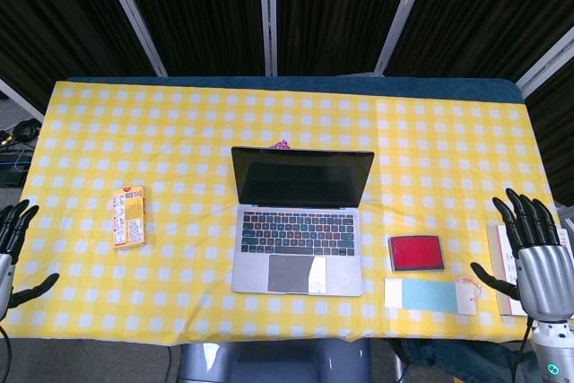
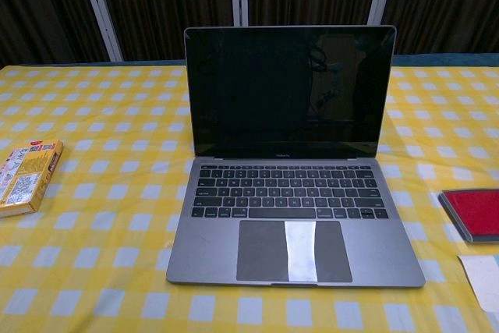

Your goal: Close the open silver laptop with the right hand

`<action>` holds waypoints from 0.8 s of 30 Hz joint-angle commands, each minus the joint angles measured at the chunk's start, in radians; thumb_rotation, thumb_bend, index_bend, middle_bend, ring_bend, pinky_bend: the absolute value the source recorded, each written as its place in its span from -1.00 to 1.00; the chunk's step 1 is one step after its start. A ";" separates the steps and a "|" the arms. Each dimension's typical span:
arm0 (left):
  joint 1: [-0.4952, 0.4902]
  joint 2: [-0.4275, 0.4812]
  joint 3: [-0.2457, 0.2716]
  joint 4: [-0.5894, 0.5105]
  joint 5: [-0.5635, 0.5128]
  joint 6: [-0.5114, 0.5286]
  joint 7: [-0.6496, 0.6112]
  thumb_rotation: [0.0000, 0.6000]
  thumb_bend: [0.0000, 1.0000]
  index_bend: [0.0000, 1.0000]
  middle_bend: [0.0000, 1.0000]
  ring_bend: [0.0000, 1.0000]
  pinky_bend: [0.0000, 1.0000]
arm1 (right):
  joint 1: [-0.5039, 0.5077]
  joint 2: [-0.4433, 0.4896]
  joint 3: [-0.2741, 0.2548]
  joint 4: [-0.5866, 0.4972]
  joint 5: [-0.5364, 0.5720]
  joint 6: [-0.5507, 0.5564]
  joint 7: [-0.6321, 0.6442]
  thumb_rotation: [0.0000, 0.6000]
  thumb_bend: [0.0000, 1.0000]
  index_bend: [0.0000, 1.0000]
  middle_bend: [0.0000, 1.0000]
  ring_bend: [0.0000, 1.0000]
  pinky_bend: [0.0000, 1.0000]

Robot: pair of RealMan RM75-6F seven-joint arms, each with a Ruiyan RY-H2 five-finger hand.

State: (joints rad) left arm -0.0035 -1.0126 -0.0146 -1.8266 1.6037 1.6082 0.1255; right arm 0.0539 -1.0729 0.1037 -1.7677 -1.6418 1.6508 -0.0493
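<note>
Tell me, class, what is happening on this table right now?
Nothing is being handled yet. A silver laptop stands open, screen dark, in the middle of the yellow checked tablecloth. The right hand hovers open at the table's right edge, well clear of the laptop, and the left hand waits open at the left edge. The lid is still up.

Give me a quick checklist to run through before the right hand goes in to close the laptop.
1. Laptop lid up, screen dark: ok, still to be closed.
2. Keyboard and trackpad free of objects: ok.
3. Right hand empty, fingers spread: ok.
4. Path from right hand to the lid: ok, red pad and blue card lie flat.
5. Left hand away from laptop, at table edge: ok.
6. Pink item behind the lid: cannot tell if it obstructs.
</note>
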 commanded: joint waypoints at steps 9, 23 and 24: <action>0.002 -0.003 0.000 0.003 -0.005 -0.001 0.005 1.00 -1.00 -1.00 -1.00 -1.00 -1.00 | 0.009 0.003 -0.003 -0.007 0.029 -0.041 -0.013 1.00 -1.00 -1.00 -1.00 -1.00 -1.00; -0.029 -0.039 -0.039 0.021 -0.091 -0.051 0.056 1.00 -1.00 -1.00 -1.00 -1.00 -1.00 | 0.340 0.095 0.164 0.001 0.158 -0.467 0.126 1.00 -0.09 -0.99 -1.00 -1.00 -1.00; -0.031 -0.041 -0.040 0.024 -0.094 -0.054 0.057 1.00 -1.00 -1.00 -1.00 -1.00 -1.00 | 0.365 0.092 0.175 0.010 0.162 -0.493 0.140 1.00 0.02 -0.99 -1.00 -1.00 -1.00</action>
State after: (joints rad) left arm -0.0326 -1.0518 -0.0531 -1.8048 1.5115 1.5556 0.1812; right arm 0.3349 -0.9958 0.2259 -1.7790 -1.5173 1.2453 0.0485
